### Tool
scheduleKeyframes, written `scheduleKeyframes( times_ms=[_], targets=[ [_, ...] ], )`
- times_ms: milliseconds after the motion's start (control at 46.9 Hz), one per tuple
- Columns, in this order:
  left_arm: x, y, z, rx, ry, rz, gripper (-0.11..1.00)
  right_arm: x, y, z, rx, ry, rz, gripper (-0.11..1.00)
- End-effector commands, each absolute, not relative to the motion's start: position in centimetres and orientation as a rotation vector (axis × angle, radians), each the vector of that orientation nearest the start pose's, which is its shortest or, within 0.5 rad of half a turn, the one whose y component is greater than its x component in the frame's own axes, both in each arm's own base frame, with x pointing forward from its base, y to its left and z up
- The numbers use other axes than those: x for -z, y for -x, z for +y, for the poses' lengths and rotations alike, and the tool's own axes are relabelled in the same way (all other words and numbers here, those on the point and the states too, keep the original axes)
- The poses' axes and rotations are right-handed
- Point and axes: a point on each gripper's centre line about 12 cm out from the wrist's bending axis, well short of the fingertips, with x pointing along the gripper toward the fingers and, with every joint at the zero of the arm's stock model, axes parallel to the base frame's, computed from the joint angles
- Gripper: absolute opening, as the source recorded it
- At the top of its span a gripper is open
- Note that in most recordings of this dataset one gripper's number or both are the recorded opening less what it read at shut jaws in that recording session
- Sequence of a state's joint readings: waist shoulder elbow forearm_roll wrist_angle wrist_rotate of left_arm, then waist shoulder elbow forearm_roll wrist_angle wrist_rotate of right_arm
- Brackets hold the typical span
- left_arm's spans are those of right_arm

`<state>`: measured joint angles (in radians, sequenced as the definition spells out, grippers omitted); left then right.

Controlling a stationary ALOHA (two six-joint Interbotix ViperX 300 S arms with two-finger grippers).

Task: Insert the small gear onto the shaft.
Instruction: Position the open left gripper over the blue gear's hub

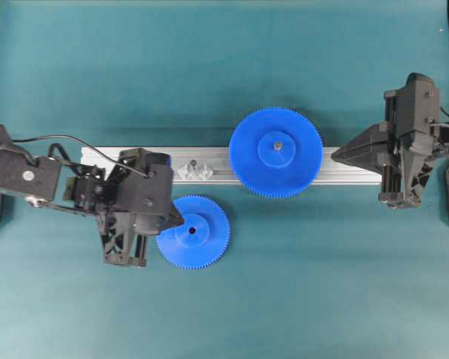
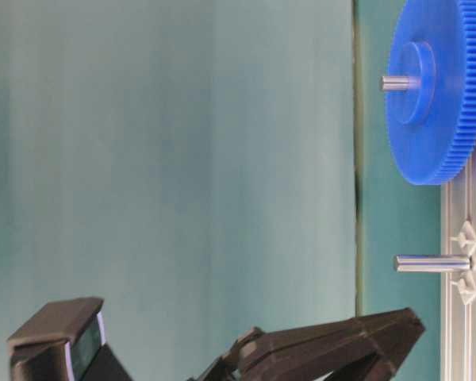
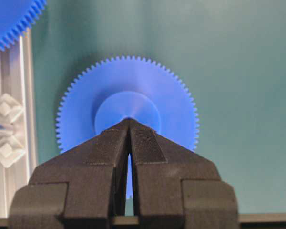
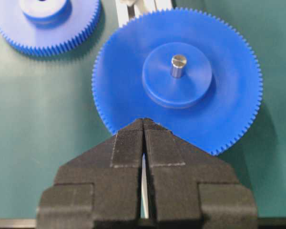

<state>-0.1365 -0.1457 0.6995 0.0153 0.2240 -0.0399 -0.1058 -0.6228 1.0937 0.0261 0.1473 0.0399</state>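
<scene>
The small gear [image 1: 194,232] lies flat on the green mat just in front of the aluminium bar; it also shows as a blue toothed disc [image 3: 133,107] in the left wrist view and at the top left [image 4: 45,24] of the right wrist view. My left gripper [image 1: 181,221] is shut, empty, with its tips over the gear's hub [image 3: 128,119]. The shaft [image 1: 194,163] stands bare on its faceted base on the bar, seen sideways as a silver pin [image 2: 432,263]. My right gripper [image 1: 335,155] is shut and empty at the larger gear's edge [image 4: 143,119].
The larger blue gear [image 1: 275,152] sits on the aluminium bar [image 1: 352,164] with a grey pin tip [image 4: 178,65] through its centre. The bar runs across the middle of the mat. Both arms' black bodies stand at the bar's two ends.
</scene>
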Motion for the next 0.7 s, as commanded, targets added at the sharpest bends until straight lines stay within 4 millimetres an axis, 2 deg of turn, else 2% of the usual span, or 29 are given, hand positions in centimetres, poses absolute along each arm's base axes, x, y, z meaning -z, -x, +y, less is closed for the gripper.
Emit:
scheduleKeyframes(
  times_ms=[0,427,683],
  targets=[
    [-20.0,-35.7,-5.0,0.122,-0.034,0.752,0.00,-20.8,-24.0,-2.5,0.118,-0.092,0.588,0.02],
    [-19.0,-36.7,-5.2,0.117,-0.032,0.807,0.00,-20.7,-23.9,-2.5,0.116,-0.090,0.595,0.02],
    [-18.6,-37.8,-5.2,0.108,-0.037,0.908,0.00,-20.6,-23.8,-2.5,0.117,-0.091,0.601,0.02]
  ],
)
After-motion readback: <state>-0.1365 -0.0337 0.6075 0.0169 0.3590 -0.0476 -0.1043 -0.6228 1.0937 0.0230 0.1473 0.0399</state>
